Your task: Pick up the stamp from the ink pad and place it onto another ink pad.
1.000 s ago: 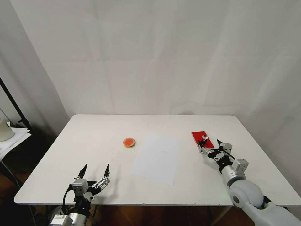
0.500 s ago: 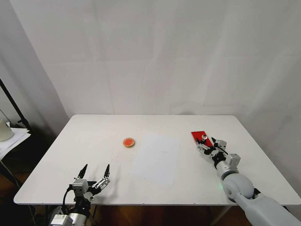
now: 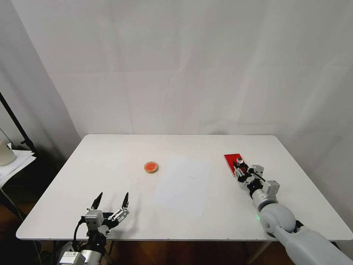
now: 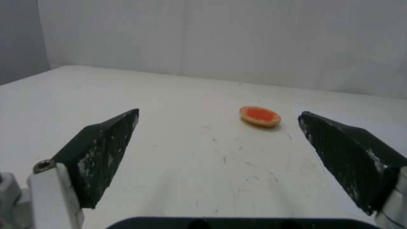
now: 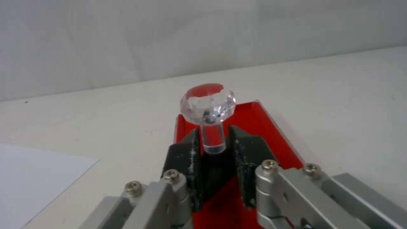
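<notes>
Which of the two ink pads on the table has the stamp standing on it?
The red rectangular ink pad, where the right gripper closes on the stamp. The small round orange pad lies bare.

The left gripper (image 4: 218,122) hangs low over the white table (image 4: 63,95), its two dark fingers (image 4: 100,152) spread wide apart. Beyond them the small round ink pad (image 4: 260,116) lies flat, orange-red inside a tan rim.

One stamp (image 3: 239,161) stands on one red rectangular ink pad (image 3: 231,161). One round orange ink pad (image 3: 151,167) and one sheet of white paper (image 3: 184,186) lie left of the rectangular pad. Two grippers, one table (image 3: 110,154).
</notes>
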Controlling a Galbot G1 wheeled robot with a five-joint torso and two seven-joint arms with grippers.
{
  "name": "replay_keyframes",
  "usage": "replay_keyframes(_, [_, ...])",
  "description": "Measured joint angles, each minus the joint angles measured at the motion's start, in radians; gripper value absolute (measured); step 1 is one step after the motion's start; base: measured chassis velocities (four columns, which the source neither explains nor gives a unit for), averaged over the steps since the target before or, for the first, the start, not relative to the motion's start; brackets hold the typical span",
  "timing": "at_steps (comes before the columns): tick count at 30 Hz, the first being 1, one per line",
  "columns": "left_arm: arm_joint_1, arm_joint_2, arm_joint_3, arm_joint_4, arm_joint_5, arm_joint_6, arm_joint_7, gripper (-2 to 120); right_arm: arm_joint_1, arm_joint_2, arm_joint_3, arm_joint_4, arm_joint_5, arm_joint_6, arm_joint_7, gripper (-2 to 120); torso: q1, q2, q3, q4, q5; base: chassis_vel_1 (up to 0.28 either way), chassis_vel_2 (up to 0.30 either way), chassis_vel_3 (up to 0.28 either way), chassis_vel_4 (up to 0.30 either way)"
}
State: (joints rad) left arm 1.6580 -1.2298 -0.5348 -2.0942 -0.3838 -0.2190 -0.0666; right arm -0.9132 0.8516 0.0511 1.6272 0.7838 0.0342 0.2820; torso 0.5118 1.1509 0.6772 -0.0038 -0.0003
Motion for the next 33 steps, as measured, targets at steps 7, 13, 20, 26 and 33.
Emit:
replay_keyframes(7, [0.000, 0.000, 0.000, 0.000, 0.000, 0.000, 0.000, 100, 0.011, -0.011, -0.001, 0.009, -0.007, -0.002, 0.008, 9, 0.000, 0.000, 0.000, 0.0001, 0.0007, 0.000, 0.000, 0.000, 0.000])
replay_keyframes(13, [0.000, 0.000, 0.000, 0.000, 0.000, 0.000, 0.000, 100, 0.118, -0.091, -0.114, 0.128, 0.025, -0.004, -0.097, 9, 0.000, 0.000, 0.000, -0.0004, -0.0009, 0.000, 0.000, 0.000, 0.000])
replay_keyframes(20, [0.000, 0.000, 0.000, 0.000, 0.000, 0.000, 0.000, 100, 0.332, -0.037, -0.419, 0.070, 0.049, -0.038, -0.169, 9, 0.000, 0.000, 0.000, 0.0004, 0.0004, 0.000, 0.000, 0.000, 0.000])
replay_keyframes(26, [0.000, 0.000, 0.000, 0.000, 0.000, 0.000, 0.000, 100, 0.484, 0.037, -0.596, -0.036, 0.107, -0.074, -0.145, 9, 0.000, 0.000, 0.000, 0.0003, -0.0001, 0.000, 0.000, 0.000, 0.000])
replay_keyframes(33, [0.000, 0.000, 0.000, 0.000, 0.000, 0.000, 0.000, 100, 0.496, 0.046, -0.635, -0.052, 0.161, -0.088, -0.123, 9, 0.000, 0.000, 0.000, -0.0002, 0.0001, 0.000, 0.000, 0.000, 0.000])
